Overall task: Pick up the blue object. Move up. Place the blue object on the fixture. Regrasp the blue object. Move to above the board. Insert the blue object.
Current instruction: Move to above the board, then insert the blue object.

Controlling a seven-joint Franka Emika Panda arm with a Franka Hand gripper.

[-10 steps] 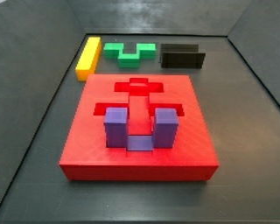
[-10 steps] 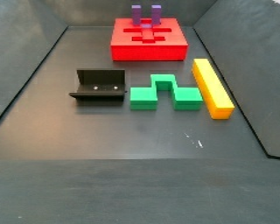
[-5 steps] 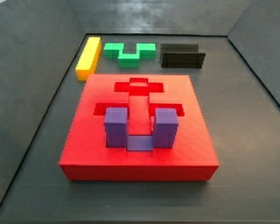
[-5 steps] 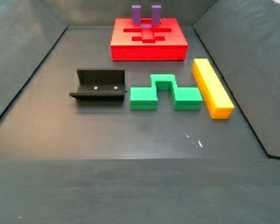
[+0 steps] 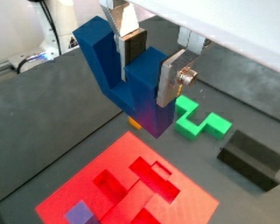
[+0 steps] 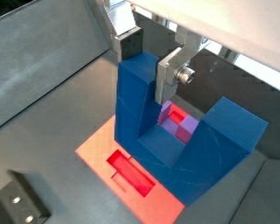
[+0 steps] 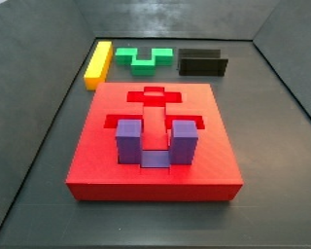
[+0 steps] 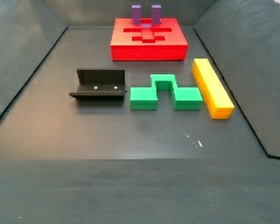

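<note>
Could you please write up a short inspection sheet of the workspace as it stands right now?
Surface: dark grey floor, walled bin, bare around the pieces.
Blue block: held in the gripper, above the red board, not yet inserted.
Red board: flat on the floor, a purple block already seated in it.
Fixture: vacant, beside the green block.
Clutter: green block and yellow bar lie side by side on the floor.
Gripper: shut on one prong of the blue block, seen only in both wrist views.
Cables: black ones at the robot base, outside the bin.
Surroundings: grey walls, a white robot base beyond them.
</note>
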